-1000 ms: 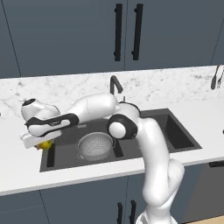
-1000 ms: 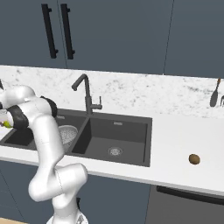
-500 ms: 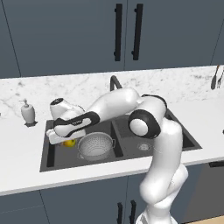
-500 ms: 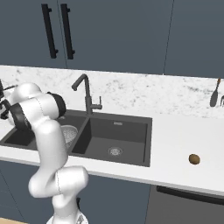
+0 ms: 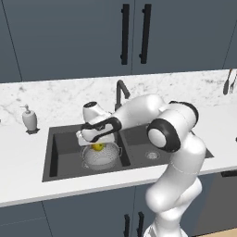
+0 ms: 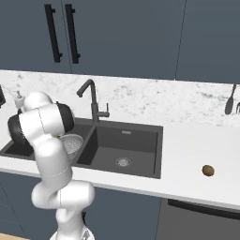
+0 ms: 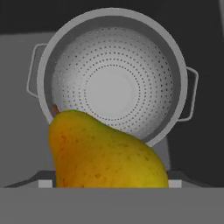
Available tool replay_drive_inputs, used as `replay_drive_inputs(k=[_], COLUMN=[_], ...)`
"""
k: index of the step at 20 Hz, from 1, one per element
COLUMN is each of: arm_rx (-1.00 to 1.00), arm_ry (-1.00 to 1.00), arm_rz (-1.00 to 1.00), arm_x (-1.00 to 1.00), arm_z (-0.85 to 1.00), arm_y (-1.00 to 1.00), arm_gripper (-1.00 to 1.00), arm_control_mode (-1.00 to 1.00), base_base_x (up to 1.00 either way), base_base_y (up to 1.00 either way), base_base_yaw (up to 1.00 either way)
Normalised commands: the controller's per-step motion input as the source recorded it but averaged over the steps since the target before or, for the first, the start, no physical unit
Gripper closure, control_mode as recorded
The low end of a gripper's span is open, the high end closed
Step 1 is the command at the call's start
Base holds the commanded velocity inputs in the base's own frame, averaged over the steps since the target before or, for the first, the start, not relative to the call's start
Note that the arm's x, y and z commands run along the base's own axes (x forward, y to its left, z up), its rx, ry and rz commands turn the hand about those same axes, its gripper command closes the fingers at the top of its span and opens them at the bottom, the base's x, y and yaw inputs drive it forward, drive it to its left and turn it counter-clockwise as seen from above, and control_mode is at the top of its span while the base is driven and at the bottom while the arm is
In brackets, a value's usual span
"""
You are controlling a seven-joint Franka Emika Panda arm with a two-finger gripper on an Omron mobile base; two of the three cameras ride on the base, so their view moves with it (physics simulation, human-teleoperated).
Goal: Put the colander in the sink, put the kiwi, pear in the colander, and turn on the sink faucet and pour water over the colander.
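While the white arm reaches over the left basin of the dark grey double-basin sink (image 5: 55,152), its gripper (image 5: 92,141) hangs just above the round silvery perforated metal colander (image 5: 101,159), which sits on the basin floor. Jaws stand wide and appear clamped on the small yellow pear with a greenish-brown tinge (image 7: 105,151); the fingertips themselves show on either side of the fruit in the hand view, but the contact is judged, not seen.

Position: in the hand view the pear fills the near foreground, and the colander bowl lies beyond and below it, its rim partly covered by the fruit. The pear seems to sit over the near edge of the rim, not over the centre.

Risks, as judgement:
- Released here, the pear could strike the rim and roll off into the bare basin beside the colander.
- A drop from height could tip or skid the light colander across the basin.
- A rounded fruit in a wide grip may slip if the hand tilts.

The small brown roundish kiwi (image 6: 208,170) lies on the white marbled worktop (image 6: 197,150), well apart from the gripper, across the sink on the far side. The tall slim dark grey faucet (image 6: 92,101) stands behind the divider, close enough to the forearm that a swing back could clip it.
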Motion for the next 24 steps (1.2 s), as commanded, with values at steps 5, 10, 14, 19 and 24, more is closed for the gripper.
replay_drive_inputs(k=[5,10,14,19,24], arm_rx=[0.00,0.00,0.00,0.00,0.00], arm_ry=[0.00,0.00,0.00,0.00,0.00], arm_rz=[-0.05,0.00,0.00,0.00,0.00], arm_x=[0.34,0.29,0.24,0.13,0.00], arm_z=[-0.37,-0.37,-0.36,-0.34,-0.29], arm_y=[-0.30,0.00,0.00,0.00,0.00], arm_gripper=[1.00,1.00,1.00,1.00,1.00], arm_control_mode=[-1.00,-1.00,-1.00,-1.00,-1.00], base_base_x=[0.00,0.00,0.00,0.00,0.00], base_base_y=[0.00,0.00,0.00,0.00,0.00], base_base_yaw=[0.00,0.00,0.00,0.00,0.00])
